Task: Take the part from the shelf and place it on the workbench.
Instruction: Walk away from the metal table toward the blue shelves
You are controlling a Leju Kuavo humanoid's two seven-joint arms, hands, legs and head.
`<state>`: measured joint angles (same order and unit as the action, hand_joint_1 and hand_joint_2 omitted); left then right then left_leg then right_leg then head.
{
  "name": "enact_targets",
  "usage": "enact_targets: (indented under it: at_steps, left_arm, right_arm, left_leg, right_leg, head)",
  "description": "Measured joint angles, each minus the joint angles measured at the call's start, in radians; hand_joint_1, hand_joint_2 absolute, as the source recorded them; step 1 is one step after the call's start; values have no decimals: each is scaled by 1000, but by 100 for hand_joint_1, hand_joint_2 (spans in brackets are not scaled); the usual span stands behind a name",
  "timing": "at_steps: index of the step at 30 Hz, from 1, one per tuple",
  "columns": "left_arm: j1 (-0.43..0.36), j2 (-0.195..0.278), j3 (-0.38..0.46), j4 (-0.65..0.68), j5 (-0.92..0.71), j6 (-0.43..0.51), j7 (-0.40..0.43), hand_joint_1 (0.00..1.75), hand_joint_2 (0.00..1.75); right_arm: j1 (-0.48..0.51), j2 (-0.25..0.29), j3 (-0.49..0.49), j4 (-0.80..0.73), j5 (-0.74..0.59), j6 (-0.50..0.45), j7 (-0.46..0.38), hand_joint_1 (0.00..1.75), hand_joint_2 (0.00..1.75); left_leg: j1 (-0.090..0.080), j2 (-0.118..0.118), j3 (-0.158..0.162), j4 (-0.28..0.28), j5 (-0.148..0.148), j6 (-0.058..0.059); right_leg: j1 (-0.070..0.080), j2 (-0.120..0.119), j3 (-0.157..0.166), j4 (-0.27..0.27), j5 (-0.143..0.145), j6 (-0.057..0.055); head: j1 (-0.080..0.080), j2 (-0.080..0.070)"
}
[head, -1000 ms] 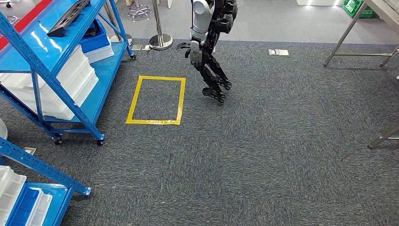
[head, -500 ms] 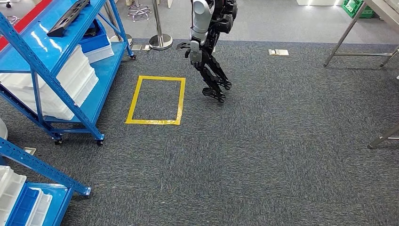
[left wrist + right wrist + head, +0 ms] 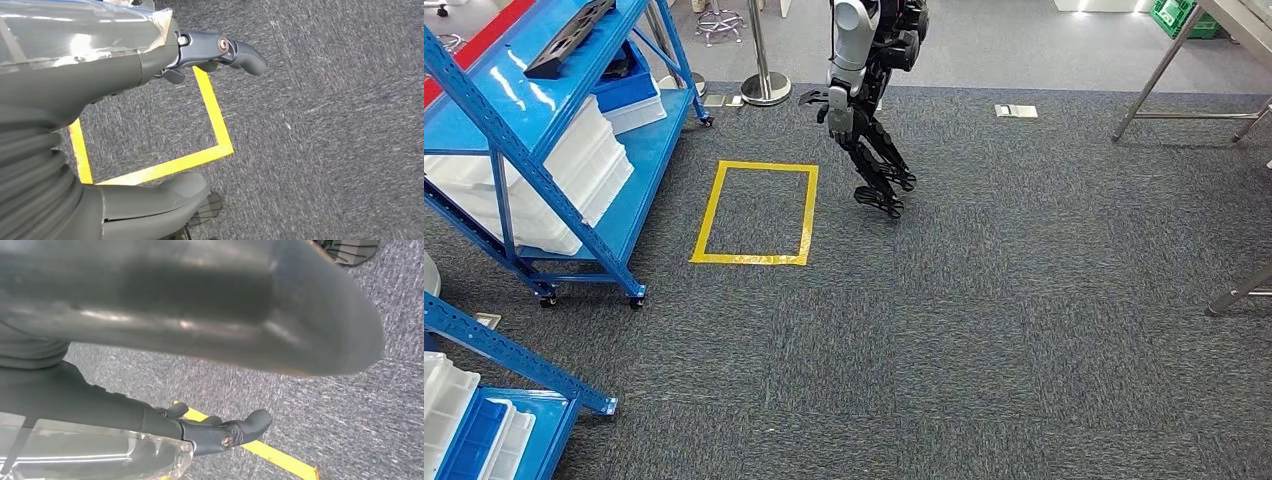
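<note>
A long black part (image 3: 569,38) lies on the top level of the blue shelf (image 3: 519,110) at the far left. A metal-legged workbench (image 3: 1236,22) stands at the far right. My left hand (image 3: 150,65) hangs over the carpet above a corner of a yellow tape rectangle (image 3: 212,120), with its thumb and fingers (image 3: 235,50) apart and nothing in them. My right hand (image 3: 215,432) also hangs over the carpet, its fingers stretched out and holding nothing, with yellow tape (image 3: 280,455) beneath it.
A silver-and-black humanoid robot (image 3: 864,90) stands just right of the yellow rectangle (image 3: 757,212). White and blue bins (image 3: 574,165) fill the lower shelf levels. A second blue rack (image 3: 494,400) is at the near left. A stanchion base (image 3: 765,88) stands behind.
</note>
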<state>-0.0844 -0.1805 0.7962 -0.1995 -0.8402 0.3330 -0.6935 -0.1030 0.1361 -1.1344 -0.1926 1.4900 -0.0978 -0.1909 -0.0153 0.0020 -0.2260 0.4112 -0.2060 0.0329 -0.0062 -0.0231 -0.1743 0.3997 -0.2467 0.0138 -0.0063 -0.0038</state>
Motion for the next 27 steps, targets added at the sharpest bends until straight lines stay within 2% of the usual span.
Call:
enact_targets:
  at_steps: [9,16,22,27]
  left_arm:
    - [4,3,21,0,6,23,0,0,175]
    - [6,8,32,0,-1,27,-1,0,175]
    - [-27,2,-8,0,-81,15,21,0,175]
    - [-63,2,-32,0,-89,-6,35,0,175]
  right_arm:
    - [3,9,26,0,23,12,39,0,0]
    - [1,13,50,0,24,12,16,0,0]
    - [1,7,31,0,-62,43,-5,0,0]
    - [6,10,16,0,-71,27,8,0,0]
  left_leg:
    - [0,0,0,0,0,0]
    - [0,0,0,0,0,0]
    - [0,-1,0,0,0,0]
    - [0,0,1,0,0,0]
  right_leg:
    - [0,0,0,0,0,0]
    - [0,0,-1,0,0,0]
    - [0,-1,-7,0,-1,0]
    - [0,0,1,0,0,1]
  head:
    - [0,0]
    - [0,0]
    - [0,0]
    - [0,0]
